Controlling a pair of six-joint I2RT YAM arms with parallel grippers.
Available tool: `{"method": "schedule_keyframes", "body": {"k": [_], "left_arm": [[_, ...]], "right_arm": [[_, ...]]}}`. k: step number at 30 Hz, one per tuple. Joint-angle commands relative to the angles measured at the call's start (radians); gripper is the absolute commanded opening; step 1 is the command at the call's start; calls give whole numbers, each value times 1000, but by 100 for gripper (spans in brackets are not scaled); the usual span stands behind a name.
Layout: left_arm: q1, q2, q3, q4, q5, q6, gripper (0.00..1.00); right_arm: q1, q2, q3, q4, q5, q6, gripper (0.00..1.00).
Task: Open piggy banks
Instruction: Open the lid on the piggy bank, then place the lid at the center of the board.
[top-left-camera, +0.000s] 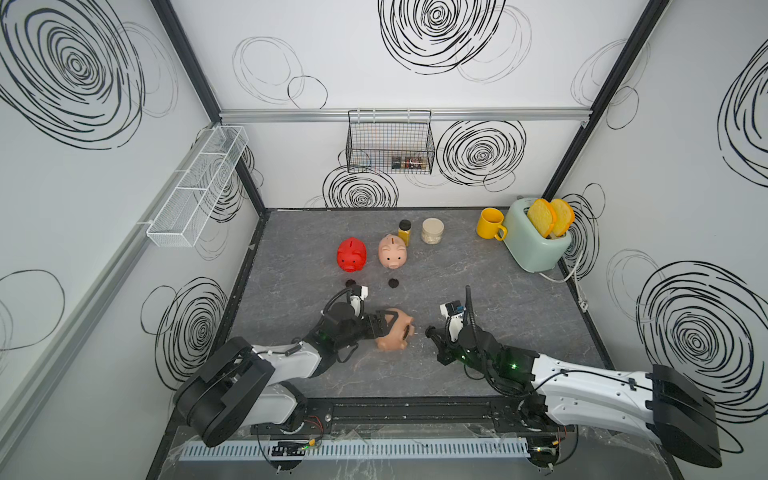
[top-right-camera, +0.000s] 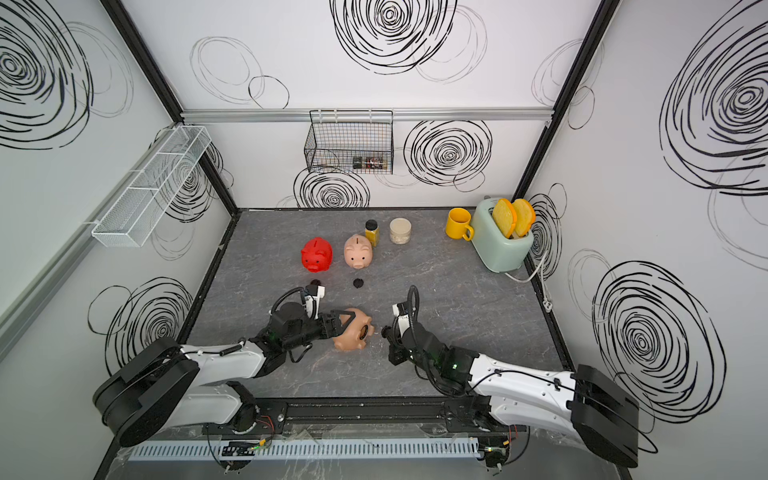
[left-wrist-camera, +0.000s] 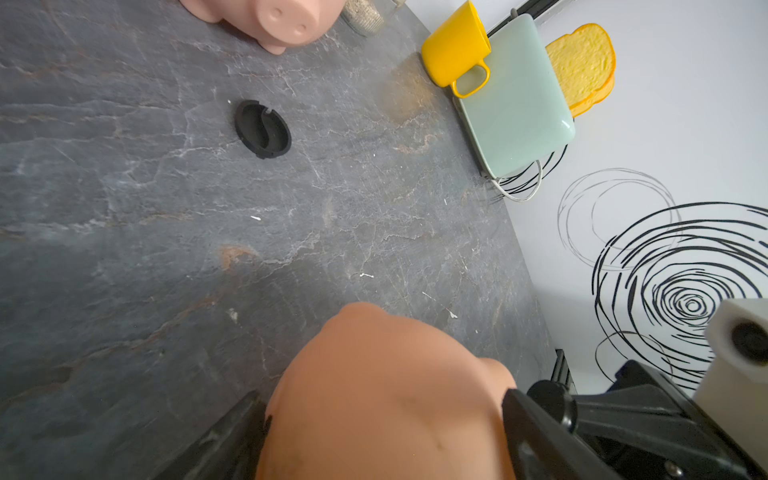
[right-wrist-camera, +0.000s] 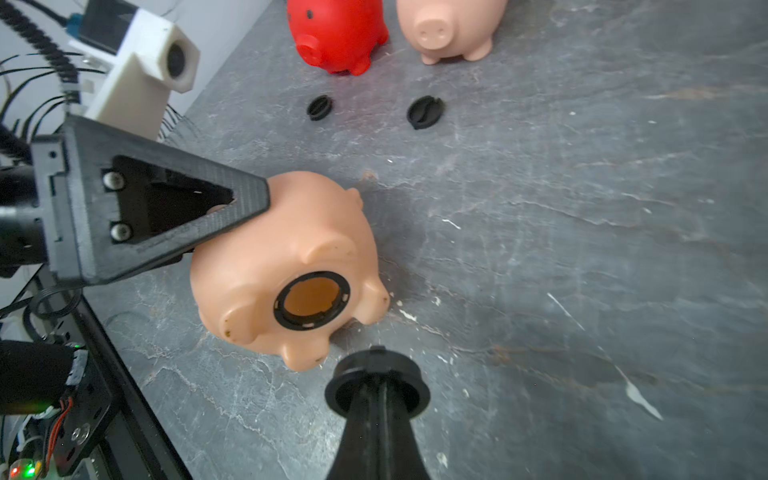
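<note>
One grey marbled table (top-left-camera: 498, 316), bare across its right-hand middle. Three glossy plastic pigs: red piggy bank (top-left-camera: 351, 255) and pale pink piggy bank (top-left-camera: 392, 251) stand mid-table; peach-tan piggy bank (right-wrist-camera: 249, 282) lies sideways nearer the front edge, belly hole open, clamped in the left gripper (top-left-camera: 387, 330). Three black round plugs: two loose plugs (right-wrist-camera: 319, 107) (right-wrist-camera: 424, 112), and a third plug (right-wrist-camera: 349, 390) pinched by the right gripper (right-wrist-camera: 377, 374).
</note>
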Motion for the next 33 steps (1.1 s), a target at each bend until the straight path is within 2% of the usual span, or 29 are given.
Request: {"method": "schedule_keyframes", "body": {"k": [1, 5, 9, 12, 16, 20, 23, 25, 26, 27, 29, 33], "left_arm": [[-11, 20, -30, -207, -4, 33, 91], [-11, 11, -30, -218, -9, 37, 91], [-13, 0, -27, -230, -13, 38, 91], [-13, -8, -27, -238, -16, 38, 91], [-14, -11, -26, -242, -19, 40, 91], [-15, -10, -23, -244, -20, 40, 91], [-16, -14, -24, -246, -22, 38, 91], [-19, -20, -24, -252, -26, 39, 91], [-20, -24, -24, -256, -29, 41, 91], [-20, -26, -24, -260, -33, 43, 91], [-22, -29, -23, -264, -34, 44, 91], [-23, -29, -18, -267, -34, 47, 91]], "right_arm": [[-3, -60, 76, -245, 83, 100, 0], [-45, -127, 36, -266, 57, 195, 0], [-223, -161, -29, -236, -198, 172, 0], [-307, -144, -6, -296, -278, 130, 0], [-337, -48, 102, -454, -273, 49, 0], [-339, 119, 231, -617, -241, 14, 0], [-346, 221, 310, -726, -196, 80, 0], [-353, 268, 354, -787, -85, 140, 0], [-371, 299, 391, -822, -79, 153, 0], [-385, 329, 423, -846, -118, 131, 0], [-387, 370, 456, -881, -108, 133, 0], [-421, 366, 434, -841, -183, 84, 0]]}}
